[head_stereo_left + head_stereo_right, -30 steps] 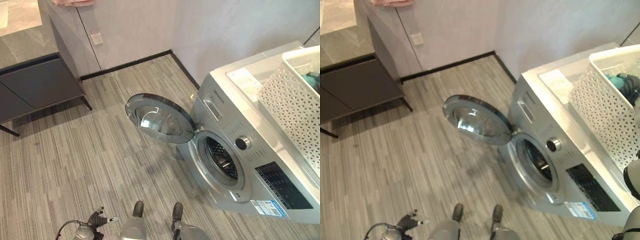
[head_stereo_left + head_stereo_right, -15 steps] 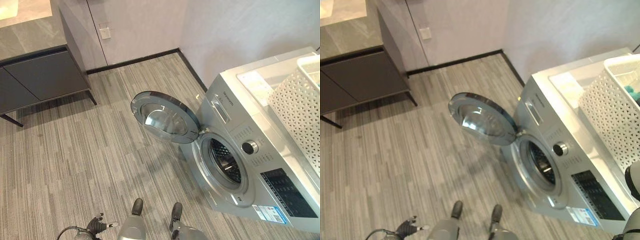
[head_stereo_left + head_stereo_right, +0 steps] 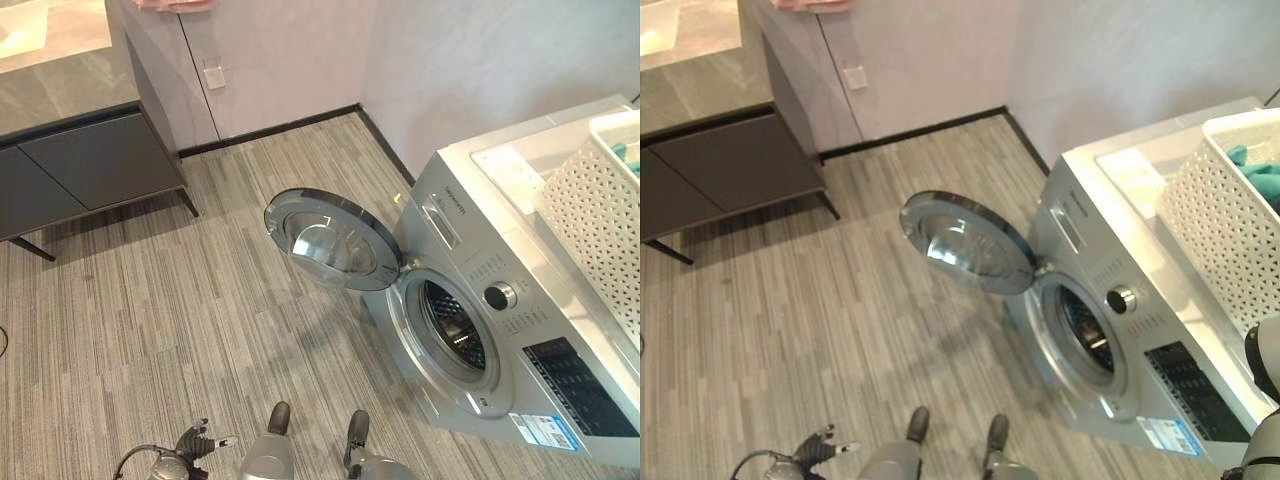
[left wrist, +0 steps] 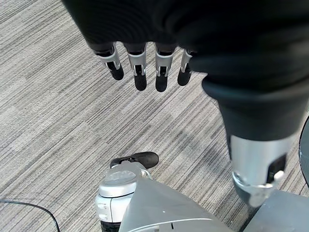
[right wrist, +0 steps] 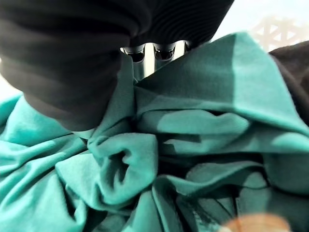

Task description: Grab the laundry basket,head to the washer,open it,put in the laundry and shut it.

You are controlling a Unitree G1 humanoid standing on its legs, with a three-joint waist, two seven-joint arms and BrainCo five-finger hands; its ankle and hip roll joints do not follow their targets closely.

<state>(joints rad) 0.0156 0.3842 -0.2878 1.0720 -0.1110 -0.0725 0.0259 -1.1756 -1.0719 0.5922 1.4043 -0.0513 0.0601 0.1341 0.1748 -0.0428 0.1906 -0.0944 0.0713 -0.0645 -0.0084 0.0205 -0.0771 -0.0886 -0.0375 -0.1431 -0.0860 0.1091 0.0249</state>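
A silver washer (image 3: 530, 300) stands at the right, its round door (image 3: 330, 238) swung wide open to the left and the dark drum (image 3: 455, 325) showing. On its top sits a white lattice laundry basket (image 3: 595, 200) with teal laundry (image 3: 1260, 170) inside. My right hand (image 5: 72, 63) is down in the basket, pressed into the teal cloth (image 5: 193, 121), which covers its front; a dark garment (image 5: 294, 63) lies beside it. My left hand (image 4: 140, 63) hangs low over the floor with straight fingers, holding nothing, and is also seen as the left hand (image 3: 190, 448) at the bottom edge.
A dark low cabinet (image 3: 90, 165) on thin legs stands at the far left against the wall. A wall socket (image 3: 213, 77) sits above the black skirting. The open door juts out over the striped grey floor (image 3: 150, 320) in front of the washer.
The whole picture has shifted a little as the camera moved. Washer, open door and basket stay where they were; my left hand still hangs low.
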